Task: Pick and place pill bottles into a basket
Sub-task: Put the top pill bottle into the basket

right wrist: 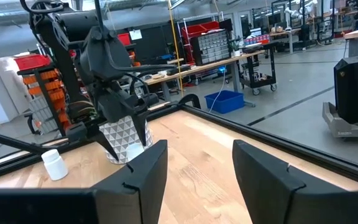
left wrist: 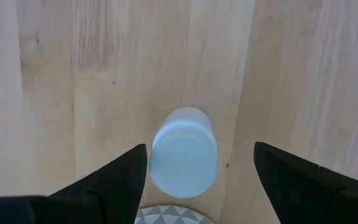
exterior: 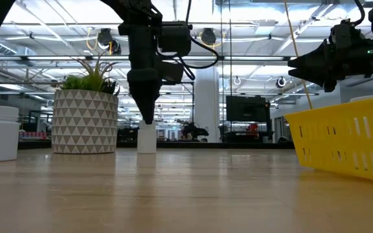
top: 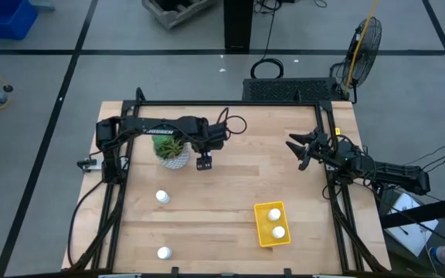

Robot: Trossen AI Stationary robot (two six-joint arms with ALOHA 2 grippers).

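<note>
My left gripper (top: 204, 161) hangs open just right of the potted plant, fingers pointing down. Directly below it a white pill bottle (left wrist: 184, 152) stands upright on the table between the two fingers, which I cannot see touching it. In the low view the fingertips (exterior: 146, 115) are just above its cap (exterior: 146, 138). A second bottle (top: 162, 198) and a third (top: 164, 252) stand on the table's near left. The yellow basket (top: 262, 235) at near right holds two more bottles (top: 276, 222). My right gripper (top: 304, 150) is open and empty, raised at the far right.
The white-potted green plant (top: 174, 150) stands close to the left of my left gripper. The basket's slotted wall (exterior: 345, 142) is at the low view's right. A black frame rail (top: 230, 105) runs along the table's far edge. Bare wood lies between the two arms.
</note>
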